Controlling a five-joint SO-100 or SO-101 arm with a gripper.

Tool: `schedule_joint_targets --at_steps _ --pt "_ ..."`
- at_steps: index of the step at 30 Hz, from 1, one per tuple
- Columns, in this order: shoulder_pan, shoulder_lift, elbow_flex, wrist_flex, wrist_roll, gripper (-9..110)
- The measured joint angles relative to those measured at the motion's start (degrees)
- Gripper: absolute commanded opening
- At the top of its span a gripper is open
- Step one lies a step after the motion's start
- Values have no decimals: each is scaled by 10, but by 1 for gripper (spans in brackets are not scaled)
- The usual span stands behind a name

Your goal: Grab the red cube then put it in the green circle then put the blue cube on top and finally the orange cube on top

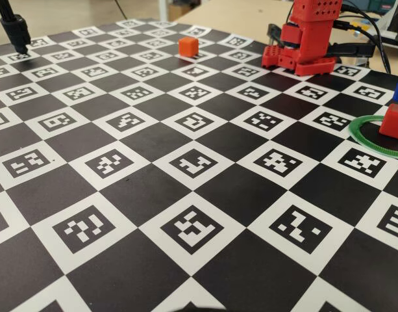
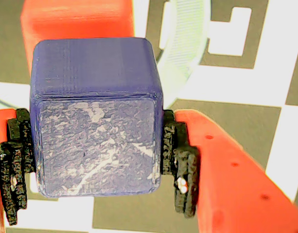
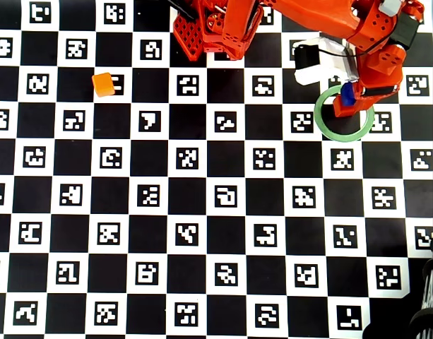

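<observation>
The table is a black-and-white checker of marker squares, wide and bare across its near and left parts, with the orange cube alone far off at the far left in the overhead view. The end effector is clamped on the blue cube, its black pads pressing both sides. In the wrist view the red cube lies just beyond and beneath it, inside the green circle, so my judgement is a short, straight descent remains.
</observation>
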Motion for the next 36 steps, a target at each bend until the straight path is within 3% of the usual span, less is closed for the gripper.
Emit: schedule_joint_targets --at_steps 36 --pt "-6 0 25 -45 -53 1"
